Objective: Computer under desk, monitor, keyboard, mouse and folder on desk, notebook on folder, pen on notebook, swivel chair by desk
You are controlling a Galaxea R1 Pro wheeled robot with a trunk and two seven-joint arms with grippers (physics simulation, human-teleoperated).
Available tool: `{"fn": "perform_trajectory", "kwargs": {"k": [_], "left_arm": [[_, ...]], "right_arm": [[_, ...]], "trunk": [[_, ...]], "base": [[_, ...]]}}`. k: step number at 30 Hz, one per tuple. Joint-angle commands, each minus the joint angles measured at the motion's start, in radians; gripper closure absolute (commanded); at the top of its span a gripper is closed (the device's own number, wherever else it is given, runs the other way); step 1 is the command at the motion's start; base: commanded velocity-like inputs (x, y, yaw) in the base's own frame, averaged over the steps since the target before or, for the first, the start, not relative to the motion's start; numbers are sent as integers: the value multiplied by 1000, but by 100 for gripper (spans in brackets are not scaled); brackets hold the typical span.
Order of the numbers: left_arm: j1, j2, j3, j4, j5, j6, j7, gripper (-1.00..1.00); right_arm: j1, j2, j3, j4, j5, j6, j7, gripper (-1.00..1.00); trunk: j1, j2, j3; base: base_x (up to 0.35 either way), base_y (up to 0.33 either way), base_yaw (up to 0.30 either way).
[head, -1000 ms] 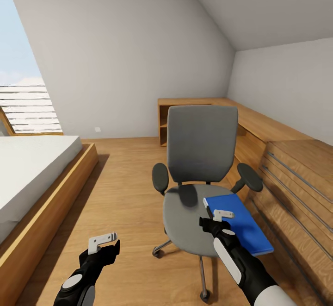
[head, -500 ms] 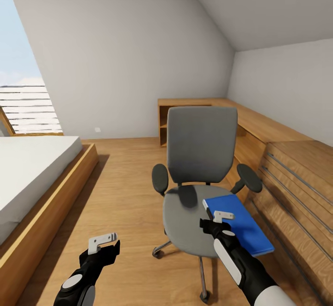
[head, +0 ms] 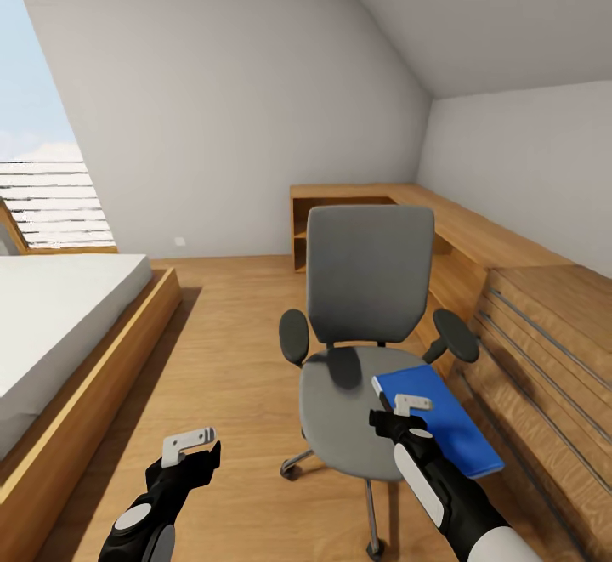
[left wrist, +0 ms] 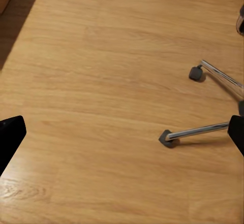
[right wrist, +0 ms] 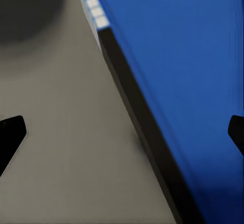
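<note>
Your view has risen a little; the folder point(head: 442, 420) still lies at four o'clock on the swivel chair point(head: 367, 349), unlifted. Right gripper point(right wrist: 122, 132) straddles its dark edge, fingers released; left gripper point(head: 189, 447) open too.

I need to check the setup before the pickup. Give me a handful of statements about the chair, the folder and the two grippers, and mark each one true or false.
1. The blue folder lies on the seat of the grey chair. True.
2. The right gripper is shut on the folder. False: its fingers stand wide apart above the folder's dark edge, holding nothing.
3. The left gripper hangs open over the bare wooden floor. True.
4. The folder sits on the bed. False: it is on the chair seat, and overhangs the seat's edge on the side towards the wooden drawers.
5. The chair's back stands upright. True.
</note>
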Motion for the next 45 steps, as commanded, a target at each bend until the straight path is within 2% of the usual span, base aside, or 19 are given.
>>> {"fn": "perform_trajectory", "kwargs": {"k": [1, 27, 33, 37, 45], "left_arm": [[0, 0, -1, -1, 11, 3, 9, -100], [0, 0, -1, 8, 11, 4, 9, -100], [0, 0, 1, 32, 12, 5, 9, -100], [0, 0, 2, 41, 11, 5, 10, -100], [0, 0, 0, 44, 10, 4, 10, -100]], "right_arm": [[-1, -1, 5, -2, -8, 3, -9, -100], [-1, -3, 9, -16, -7, 1, -9, -100], [3, -4, 11, -112, -2, -1, -18, -100], [24, -5, 12, -215, 0, 0, -59, -100], [73, -6, 13, -333, 1, 2, -111, -100]], "trunk": [[-4, 7, 2], [-104, 189, 84], [-127, 231, 103], [-142, 259, 115], [-142, 259, 115]], "base": [[0, 0, 0], [0, 0, 0], [0, 0, 0], [0, 0, 0], [0, 0, 0]]}}
